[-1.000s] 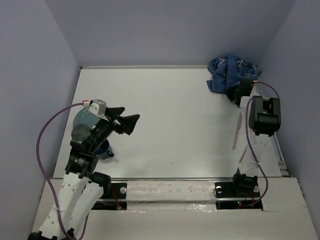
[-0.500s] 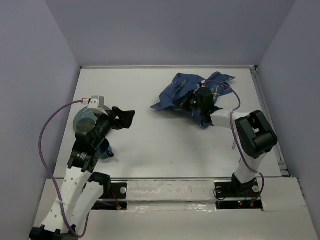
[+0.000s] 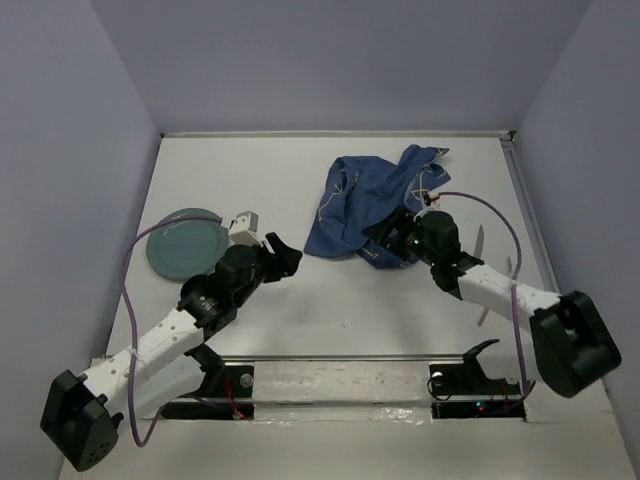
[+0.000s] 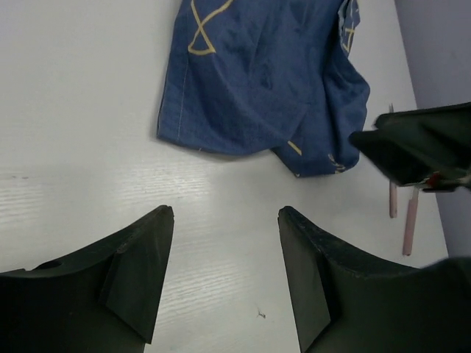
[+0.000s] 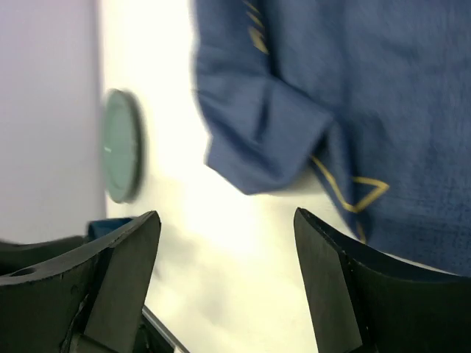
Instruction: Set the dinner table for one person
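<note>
The dinner table [image 3: 300,320] is a plain white top. A dark blue cloth with yellow line patterns [image 3: 365,205] lies crumpled on it, right of centre; it shows too in the left wrist view [image 4: 257,81] and the right wrist view [image 5: 353,88]. My right gripper [image 3: 385,240] hangs open at the cloth's near edge, nothing between its fingers [image 5: 224,215]. My left gripper [image 3: 285,255] is open over bare table just left of the cloth [image 4: 224,213], holding nothing. A green plate [image 3: 185,245] lies flat at the left.
Thin pink utensils [image 3: 481,245] lie on the table near the right edge, also seen in the left wrist view [image 4: 408,220]. Grey walls close the table on three sides. Both arm bases sit at the near edge.
The right arm dragged the blue cloth from the far right corner toward the middle and let go of it. The left arm swung from the plate toward the centre, its jaws narrowing a little.
</note>
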Robot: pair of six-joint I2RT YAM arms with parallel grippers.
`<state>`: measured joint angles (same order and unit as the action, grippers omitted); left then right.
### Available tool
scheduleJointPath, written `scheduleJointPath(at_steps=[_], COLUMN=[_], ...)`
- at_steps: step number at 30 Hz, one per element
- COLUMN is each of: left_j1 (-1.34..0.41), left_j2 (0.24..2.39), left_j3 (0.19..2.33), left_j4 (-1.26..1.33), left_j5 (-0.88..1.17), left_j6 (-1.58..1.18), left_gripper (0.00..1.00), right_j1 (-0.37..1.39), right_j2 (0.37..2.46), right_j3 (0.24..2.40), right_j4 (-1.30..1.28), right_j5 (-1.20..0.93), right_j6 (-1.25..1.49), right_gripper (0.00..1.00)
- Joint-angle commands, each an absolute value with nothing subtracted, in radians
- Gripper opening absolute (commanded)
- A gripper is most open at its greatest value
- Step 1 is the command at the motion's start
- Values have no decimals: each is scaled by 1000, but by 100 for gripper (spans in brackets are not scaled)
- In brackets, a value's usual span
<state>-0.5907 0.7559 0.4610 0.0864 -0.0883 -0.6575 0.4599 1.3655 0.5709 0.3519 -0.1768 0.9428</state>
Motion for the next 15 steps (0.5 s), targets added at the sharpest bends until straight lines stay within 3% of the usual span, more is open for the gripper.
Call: scheduleJointPath(at_steps=[1,15], left_j1=[-767,-799], left_j2=[879,1359], left_j3=[486,540], left_j4=[175,417], left_j5=[-385,-535], left_j6=[-755,-972], left_gripper=[69,63], right_j1=[465,465], right_j2=[1155,772], right_j3=[558,459], right_j4=[243,23], right_j5=[-71,-29], right_j6=[828,765], right_gripper=[79,72])
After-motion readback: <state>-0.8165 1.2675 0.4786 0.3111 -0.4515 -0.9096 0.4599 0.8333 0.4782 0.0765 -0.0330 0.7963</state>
